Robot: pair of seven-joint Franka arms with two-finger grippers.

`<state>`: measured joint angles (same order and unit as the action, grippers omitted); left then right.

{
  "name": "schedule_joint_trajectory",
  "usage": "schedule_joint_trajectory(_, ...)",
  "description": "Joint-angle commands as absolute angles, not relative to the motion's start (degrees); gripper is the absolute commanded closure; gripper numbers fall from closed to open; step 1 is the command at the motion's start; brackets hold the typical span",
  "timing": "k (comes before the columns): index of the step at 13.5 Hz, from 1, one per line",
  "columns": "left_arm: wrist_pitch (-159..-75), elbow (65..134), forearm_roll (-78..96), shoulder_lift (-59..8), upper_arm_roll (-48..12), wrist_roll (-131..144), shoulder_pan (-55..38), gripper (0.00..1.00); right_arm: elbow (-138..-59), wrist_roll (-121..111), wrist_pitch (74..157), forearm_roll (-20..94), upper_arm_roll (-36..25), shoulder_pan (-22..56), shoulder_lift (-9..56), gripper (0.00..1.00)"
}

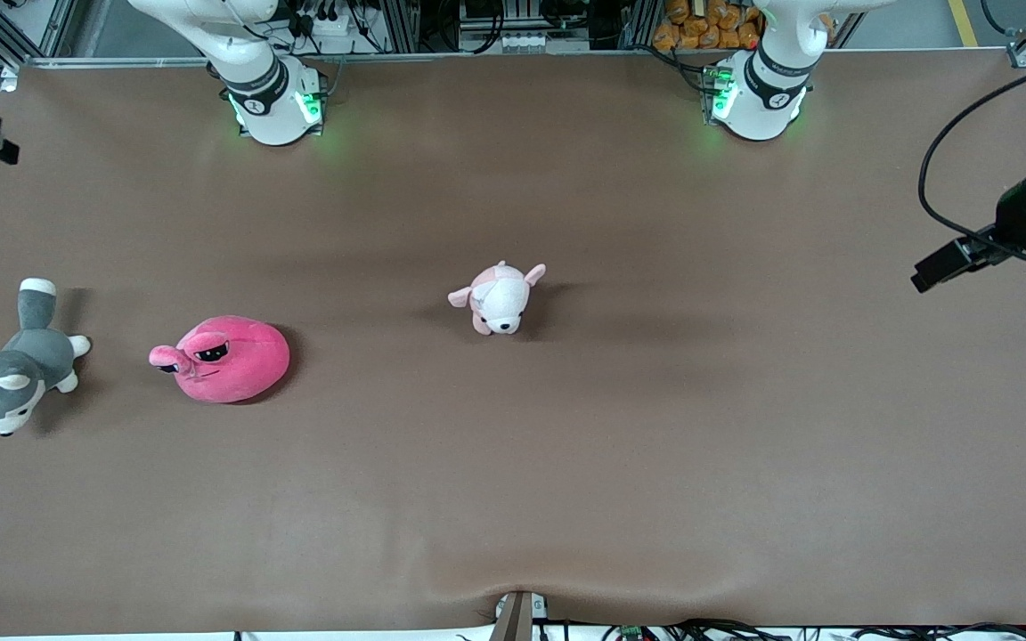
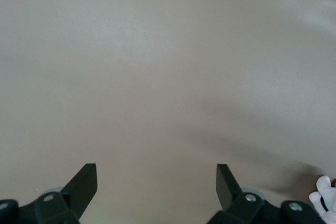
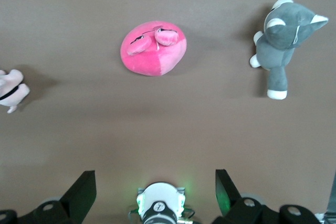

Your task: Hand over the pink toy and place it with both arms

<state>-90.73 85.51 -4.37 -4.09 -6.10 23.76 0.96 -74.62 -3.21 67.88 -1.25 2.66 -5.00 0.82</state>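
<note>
Brown covering spreads over the whole desk (image 1: 566,463), and on it we see the pink toy (image 1: 230,359) lying toward the right arm's end, between the grey husky plush (image 1: 14,378) at the desk's edge and the pale puppy plush (image 1: 500,299) near the middle, which sits slightly farther from the front camera than the pink toy. We hold both arms high: the right end effector (image 3: 156,195) hangs wide open and empty over the stretch between its own base and the pink toy, and the left end effector (image 2: 156,190), equally wide and empty, looks down on bare covering with the puppy plush at the rim of its view. We judge the main risks to be grabbing the wrong plush, or pinching only loose fabric so that the soft blob slips during the handover. No containers are in sight.
</note>
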Motion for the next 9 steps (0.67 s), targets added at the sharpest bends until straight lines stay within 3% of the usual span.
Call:
schedule_joint_trajectory(1, -91.58, 91.75, -2.99, 1.66, -5.1, 20.84, 0.44, 0.0, -94.52, -4.57, 78.1, -3.08, 2.37, -4.39, -11.4, 0.0)
schedule_joint_trajectory(3, -91.5, 93.86, -2.81, 4.38, -5.1, 18.39, 0.61, 0.0, -99.04, -4.48, 81.9, -2.9, 2.37, -4.39, -13.44, 0.0)
schedule_joint_trajectory(9, -89.21, 93.69, -2.81, 5.36, -5.45, 17.23, 0.44, 0.0, -96.42, -4.04, 82.35, -2.37, 2.37, -4.31, -11.69, 0.0)
